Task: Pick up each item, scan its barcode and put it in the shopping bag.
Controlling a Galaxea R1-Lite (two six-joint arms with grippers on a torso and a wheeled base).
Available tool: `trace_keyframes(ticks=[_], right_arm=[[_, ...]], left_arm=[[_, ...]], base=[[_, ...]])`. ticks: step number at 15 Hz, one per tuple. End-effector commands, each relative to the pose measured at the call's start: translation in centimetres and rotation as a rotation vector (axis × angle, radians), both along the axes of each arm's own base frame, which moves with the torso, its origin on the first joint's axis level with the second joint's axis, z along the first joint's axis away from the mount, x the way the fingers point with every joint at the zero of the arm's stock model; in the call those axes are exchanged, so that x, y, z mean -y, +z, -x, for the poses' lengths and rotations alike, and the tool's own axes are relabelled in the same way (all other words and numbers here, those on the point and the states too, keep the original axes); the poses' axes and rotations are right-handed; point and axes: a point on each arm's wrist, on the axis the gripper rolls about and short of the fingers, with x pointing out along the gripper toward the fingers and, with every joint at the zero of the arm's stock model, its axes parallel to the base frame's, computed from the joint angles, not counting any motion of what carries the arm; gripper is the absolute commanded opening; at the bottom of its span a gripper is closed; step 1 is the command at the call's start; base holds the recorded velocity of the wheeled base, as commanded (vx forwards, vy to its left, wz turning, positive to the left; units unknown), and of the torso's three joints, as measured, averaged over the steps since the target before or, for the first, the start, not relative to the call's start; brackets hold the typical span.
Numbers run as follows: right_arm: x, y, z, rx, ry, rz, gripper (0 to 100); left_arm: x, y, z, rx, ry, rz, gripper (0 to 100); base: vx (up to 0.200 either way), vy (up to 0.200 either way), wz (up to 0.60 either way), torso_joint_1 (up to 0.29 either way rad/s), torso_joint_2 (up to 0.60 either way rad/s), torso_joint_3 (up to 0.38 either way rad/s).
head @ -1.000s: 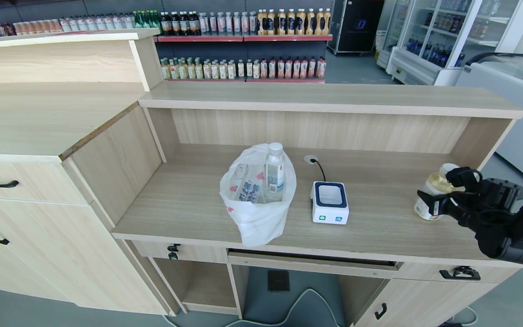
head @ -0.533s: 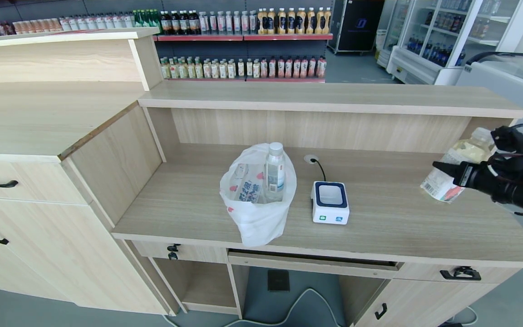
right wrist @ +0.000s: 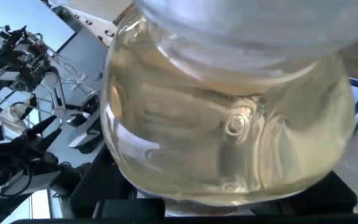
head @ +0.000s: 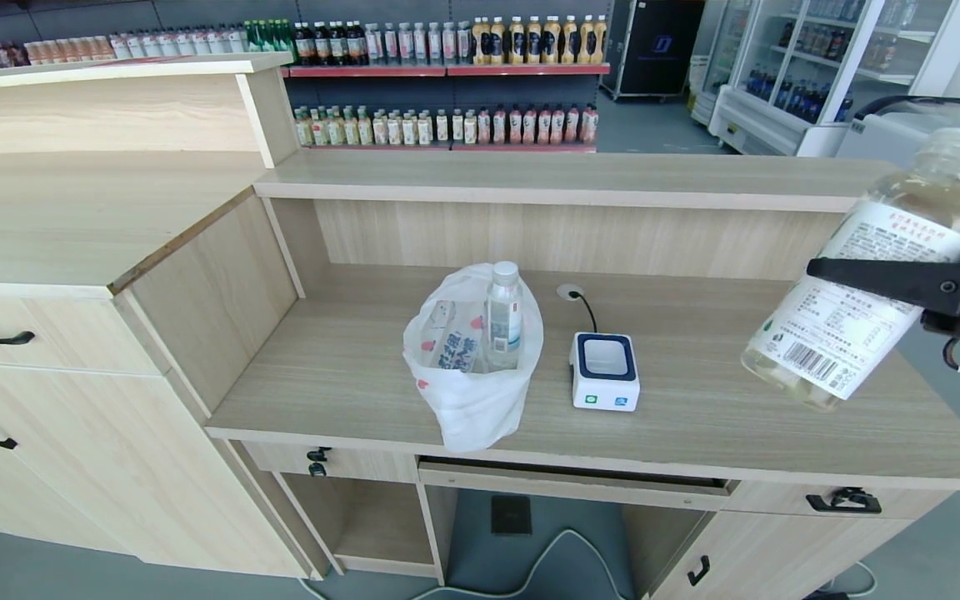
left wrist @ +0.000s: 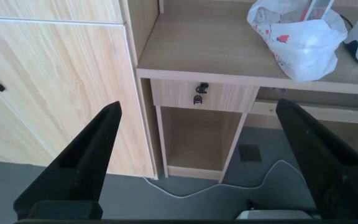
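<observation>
Bottle (head: 842, 342) tilted, clamped in right pincer (head: 842, 279) above counter (head: 697, 417) right end.

Pale wood-grain worktop (head: 697, 417) with black-handled drawers (head: 780, 500); behind it, red-edged shelves of bottled drinks (head: 447, 71), glass-door fridges (head: 813, 58), grey floor (head: 655, 125).

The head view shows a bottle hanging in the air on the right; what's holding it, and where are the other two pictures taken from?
This is a two-armed robot at a shop counter. The wide picture comes from a camera on its head. Its right pincer is shut on a pale drink bottle, tilted above the counter; the right wrist camera sees that bottle from close. The left wrist camera shows the open left pincer, low before the counter. On the counter stand a white shopping bag holding a clear bottle, and a scanner beside it.
</observation>
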Motion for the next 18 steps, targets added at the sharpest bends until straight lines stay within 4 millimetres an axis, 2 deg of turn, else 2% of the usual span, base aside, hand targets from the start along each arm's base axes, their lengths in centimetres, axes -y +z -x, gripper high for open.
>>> trace_keyframes(ticks=[1,2,5,10,18], right_arm=[[-2.3,0.7,1.4,0.015,0.125,-0.002,0],[-3.0,0.6,1.8,0.0,0.167,0.002,0],[-3.6,0.7,3.4,-0.022,0.219,0.005,0],[-3.2,-0.1,7.5,-0.085,0.247,0.045,0],[-3.1,-0.3,8.4,-0.077,0.229,0.06,0]], left_arm=[[0.0,0.0,0.0,-0.001,0.0,0.0,100],[0.0,0.0,0.0,0.001,0.0,0.0,100],[0.0,0.0,0.0,-0.001,0.0,0.0,100],[0.0,0.0,0.0,0.001,0.0,0.0,100],[0.0,0.0,0.0,0.001,0.0,0.0,100]], base=[[0.0,0.0,0.0,0.0,0.0,0.0],[0.0,0.0,0.0,0.0,0.0,0.0],[0.0,0.0,0.0,0.0,0.0,0.0],[0.0,0.0,0.0,0.0,0.0,0.0],[0.0,0.0,0.0,0.0,0.0,0.0]])
